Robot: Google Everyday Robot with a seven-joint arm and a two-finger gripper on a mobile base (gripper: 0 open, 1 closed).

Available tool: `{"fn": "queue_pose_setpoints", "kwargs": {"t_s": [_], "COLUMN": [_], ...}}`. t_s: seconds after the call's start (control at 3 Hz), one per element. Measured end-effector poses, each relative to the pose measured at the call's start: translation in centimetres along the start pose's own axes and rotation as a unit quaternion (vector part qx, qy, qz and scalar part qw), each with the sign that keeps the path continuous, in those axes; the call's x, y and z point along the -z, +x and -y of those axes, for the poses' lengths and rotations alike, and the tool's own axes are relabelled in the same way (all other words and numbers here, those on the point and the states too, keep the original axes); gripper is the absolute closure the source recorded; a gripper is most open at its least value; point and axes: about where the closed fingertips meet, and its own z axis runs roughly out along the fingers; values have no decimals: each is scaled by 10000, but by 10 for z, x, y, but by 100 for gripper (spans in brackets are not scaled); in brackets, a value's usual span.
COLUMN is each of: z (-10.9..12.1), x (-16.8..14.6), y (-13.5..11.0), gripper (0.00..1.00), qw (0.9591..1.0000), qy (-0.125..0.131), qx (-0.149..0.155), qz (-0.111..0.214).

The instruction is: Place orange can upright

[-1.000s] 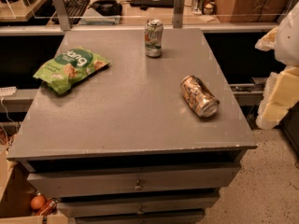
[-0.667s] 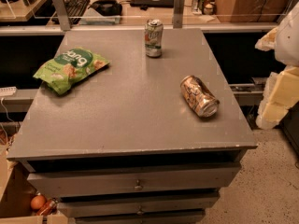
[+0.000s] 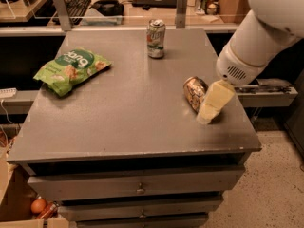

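Observation:
The orange can [image 3: 194, 92] lies on its side on the right part of the grey table [image 3: 128, 103], its silver top facing the camera's right. My gripper [image 3: 213, 103] hangs from the white arm [image 3: 251, 42] on the right. Its pale finger covers the can's right end and its tip is still well above the tabletop.
A white-and-green can [image 3: 156, 38] stands upright at the back middle. A green snack bag [image 3: 70, 69] lies at the left. Drawers run below the table's front edge [image 3: 137, 189]. A desk with a keyboard [image 3: 76, 4] stands behind.
My arm has swung in from the right edge of the view to over the table. The gripper has come down toward the orange can. The can has not moved.

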Motion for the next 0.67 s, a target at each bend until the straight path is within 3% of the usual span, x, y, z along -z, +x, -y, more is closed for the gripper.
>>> {"fn": "queue_pose_setpoints", "kwargs": {"t_s": [0.33, 0.67], "z": [9, 27], "x": [-42, -61], "y": [-27, -38], "gripper": [0, 0], "qw": [9982, 9915], "qy": [47, 255], "qx": [-602, -1272], "qz": [61, -9]}}
